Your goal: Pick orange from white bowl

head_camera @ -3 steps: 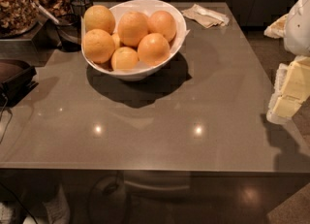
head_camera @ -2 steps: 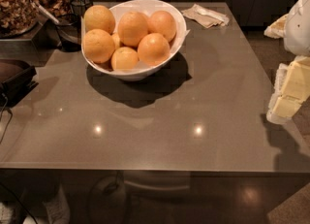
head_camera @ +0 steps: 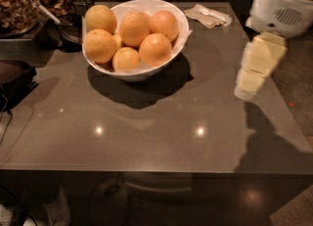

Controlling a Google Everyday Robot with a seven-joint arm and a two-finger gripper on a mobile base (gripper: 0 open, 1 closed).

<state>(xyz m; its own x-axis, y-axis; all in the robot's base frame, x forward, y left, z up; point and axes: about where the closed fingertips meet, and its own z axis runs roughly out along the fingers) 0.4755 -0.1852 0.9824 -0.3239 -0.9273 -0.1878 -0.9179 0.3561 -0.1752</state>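
Observation:
The white bowl (head_camera: 168, 68) stands at the back left of the brown table and holds several oranges. Large ones lie at the left rim (head_camera: 100, 18), front left (head_camera: 99, 46), middle (head_camera: 134, 28), right (head_camera: 164, 24) and front (head_camera: 155, 49). A smaller one (head_camera: 125, 58) lies low at the front. My gripper (head_camera: 247, 85) is cream-coloured and hangs over the table's right side. It is well to the right of the bowl, apart from it, and holds nothing that I can see.
A crumpled napkin (head_camera: 208, 15) lies behind the bowl on the right. Containers of food (head_camera: 19, 5) and a dark holder (head_camera: 78, 7) crowd the back left. A dark tray (head_camera: 14, 80) sits at the left edge. The table's front edge (head_camera: 146, 171) is near.
My arm and gripper have moved left and farther in over the table's right side, toward the bowl. The bowl and the oranges have not moved.

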